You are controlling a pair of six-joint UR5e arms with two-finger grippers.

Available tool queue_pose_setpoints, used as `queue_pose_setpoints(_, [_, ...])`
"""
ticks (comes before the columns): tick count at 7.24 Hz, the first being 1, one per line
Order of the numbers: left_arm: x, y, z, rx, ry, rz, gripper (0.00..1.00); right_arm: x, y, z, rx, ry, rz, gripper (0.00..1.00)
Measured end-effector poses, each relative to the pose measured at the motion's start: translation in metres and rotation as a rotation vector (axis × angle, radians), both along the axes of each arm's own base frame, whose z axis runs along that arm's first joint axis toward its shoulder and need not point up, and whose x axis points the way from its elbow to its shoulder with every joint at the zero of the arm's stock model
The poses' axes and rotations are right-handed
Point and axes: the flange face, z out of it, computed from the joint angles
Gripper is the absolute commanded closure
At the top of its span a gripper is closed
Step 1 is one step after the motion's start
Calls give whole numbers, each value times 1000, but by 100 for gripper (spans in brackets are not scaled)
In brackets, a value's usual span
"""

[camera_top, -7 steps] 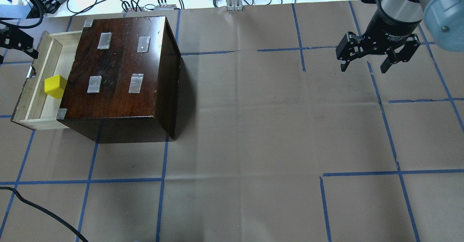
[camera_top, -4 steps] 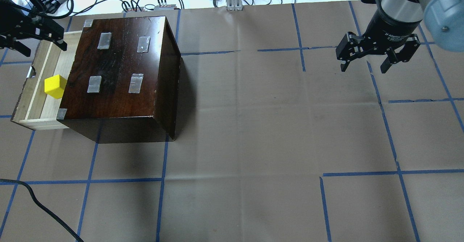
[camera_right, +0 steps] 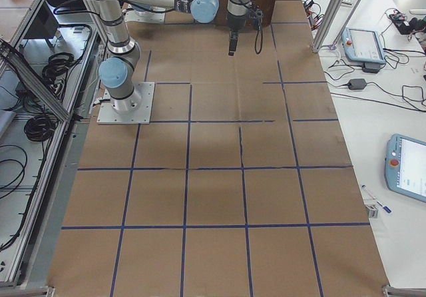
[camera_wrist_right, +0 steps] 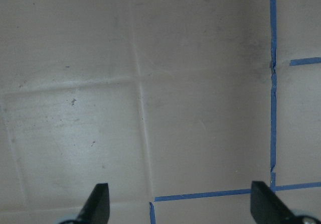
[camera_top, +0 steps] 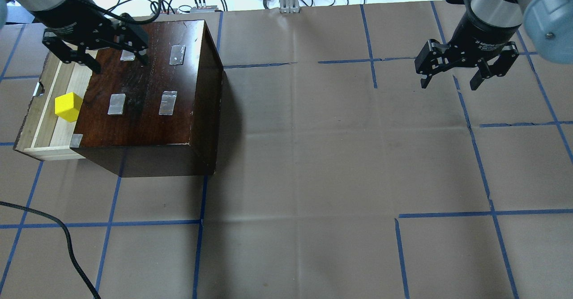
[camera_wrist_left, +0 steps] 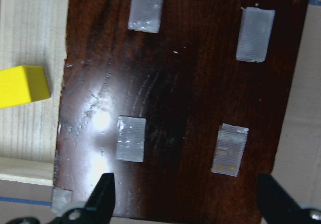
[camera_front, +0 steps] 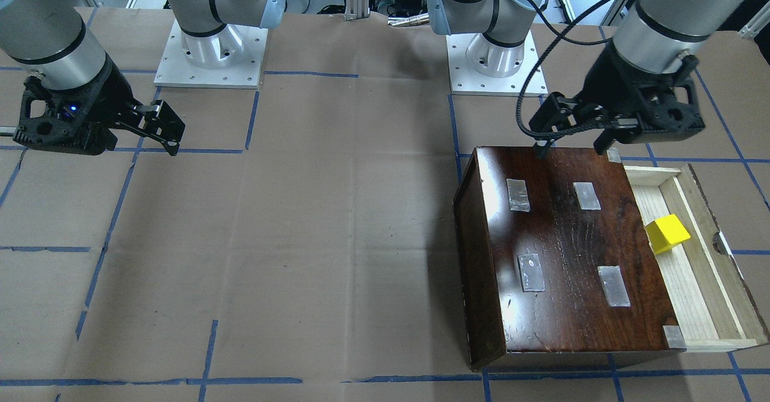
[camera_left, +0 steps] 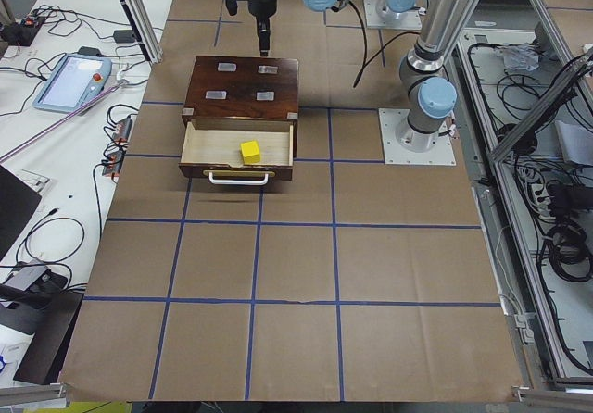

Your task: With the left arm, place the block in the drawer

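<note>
The yellow block lies in the open pale-wood drawer, which is pulled out of the dark-brown box on the left. It also shows in the front view and the left wrist view. My left gripper is open and empty. It hovers over the near part of the box's taped top, to the right of the drawer, and the wrist view shows it there too. My right gripper is open and empty above bare paper at the far right.
The brown paper table cover is marked with blue tape lines. Cables and devices lie beyond the table's far edge. A black cable trails over the near left corner. Both arm bases stand on the robot's side.
My left gripper has moved in from the far left edge to above the box's top. The block, drawer and right gripper have not moved.
</note>
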Motion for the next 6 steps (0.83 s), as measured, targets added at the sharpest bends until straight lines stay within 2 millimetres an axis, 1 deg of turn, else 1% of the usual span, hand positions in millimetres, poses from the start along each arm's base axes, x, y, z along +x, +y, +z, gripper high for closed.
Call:
queue_pose_setpoints(1, [-27, 8, -3, 11, 2, -18, 1, 0, 0, 0, 0, 0, 0, 0])
queue_pose_setpoints(2, [-41, 17, -10, 26, 0, -35, 1, 0, 0, 0, 1, 0, 0, 0])
queue_pose_setpoints(3, [-47, 29, -17, 37, -3, -47, 1, 0, 0, -1, 1, 0, 0, 0])
queue_pose_setpoints(4, [-49, 39, -21, 40, -5, -56, 1, 0, 0, -1, 2, 0, 0, 0])
queue_pose_setpoints(5, [-48, 43, -23, 40, -13, -60, 1, 0, 0, -1, 2, 0, 0, 0])
queue_pose_setpoints(6, [-46, 42, -25, 43, -34, -61, 1, 0, 0, -1, 1, 0, 0, 0])
